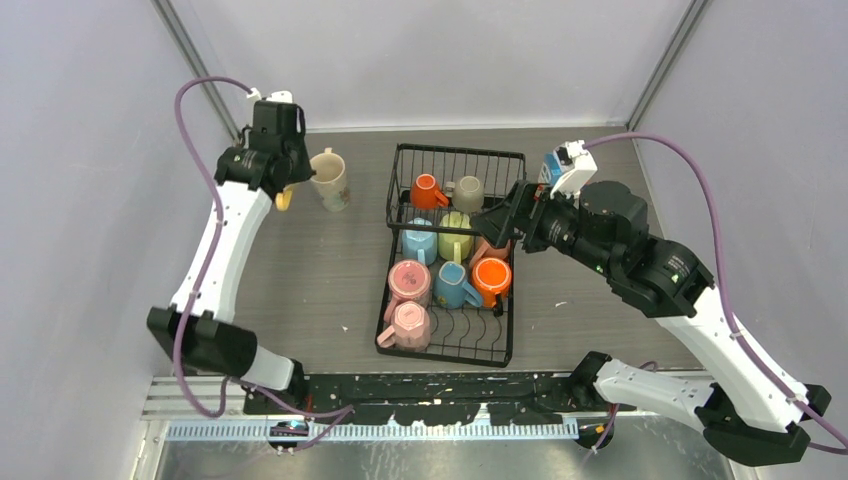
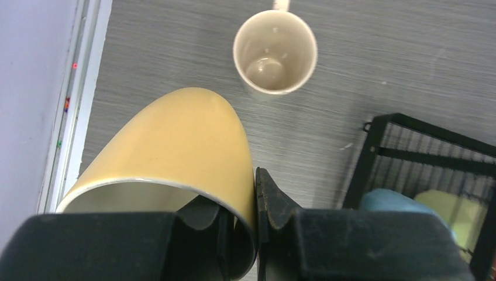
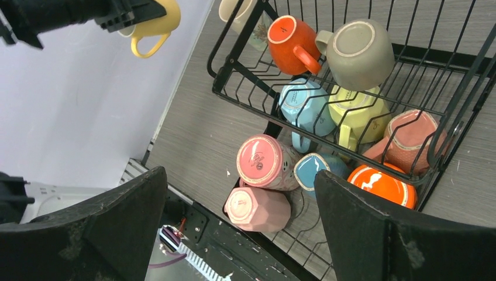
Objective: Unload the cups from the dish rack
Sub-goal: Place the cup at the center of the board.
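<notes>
The black wire dish rack [image 1: 460, 150] stands mid-table and holds several cups, among them orange [image 1: 427, 190], grey [image 1: 468, 192], light blue [image 1: 419, 241] and pink [image 1: 407, 322]. A cream cup [image 1: 330, 178] stands upright on the table left of the rack. My left gripper [image 2: 240, 199] is shut on the wall of a yellow cup [image 2: 175, 140], one finger inside and one outside, held above the table beside the cream cup [image 2: 275, 52]. My right gripper [image 3: 240, 178] stands wide open above the rack [image 3: 234, 64], with nothing between its fingers. In the top view it [image 1: 500, 220] hovers over the rack's right side.
Walls close in the table on the left, right and back. The left wall runs close beside the held yellow cup [image 1: 285, 195]. A small blue object [image 1: 553, 165] shows behind the right wrist. A black rail [image 1: 440, 385] runs along the near edge.
</notes>
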Robot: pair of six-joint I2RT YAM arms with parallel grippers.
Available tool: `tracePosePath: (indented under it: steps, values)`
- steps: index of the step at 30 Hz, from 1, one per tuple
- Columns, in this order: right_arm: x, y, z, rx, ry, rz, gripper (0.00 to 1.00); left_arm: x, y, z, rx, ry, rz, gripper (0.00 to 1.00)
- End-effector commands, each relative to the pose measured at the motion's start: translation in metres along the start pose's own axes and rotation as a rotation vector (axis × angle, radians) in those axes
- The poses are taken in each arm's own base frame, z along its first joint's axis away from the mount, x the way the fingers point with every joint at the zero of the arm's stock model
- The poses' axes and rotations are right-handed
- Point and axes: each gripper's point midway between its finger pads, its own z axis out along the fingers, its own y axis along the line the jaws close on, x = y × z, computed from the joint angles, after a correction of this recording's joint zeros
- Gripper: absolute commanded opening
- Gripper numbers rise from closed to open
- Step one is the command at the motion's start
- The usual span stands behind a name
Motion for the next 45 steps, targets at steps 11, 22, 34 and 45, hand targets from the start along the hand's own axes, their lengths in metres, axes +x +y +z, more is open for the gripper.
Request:
tracePosePath:
  steps: [11,22,34,45]
  values:
    - [0.004,-0.005,-0.011,-0.003,-0.003,-0.010,1.00,-0.008,0.030,0.089,-0.092,0.104,-0.054,0.00]
    - [0.011,-0.008,-0.016,-0.008,0.010,-0.014,1.00,0.022,0.040,0.138,-0.148,0.198,-0.089,0.00]
    - [0.021,-0.013,-0.012,-0.003,0.035,-0.017,1.00,0.052,0.049,0.170,-0.168,0.281,-0.129,0.00]
    - [0.028,-0.012,-0.006,-0.012,0.061,-0.013,1.00,0.076,0.054,0.189,-0.192,0.331,-0.150,0.00]
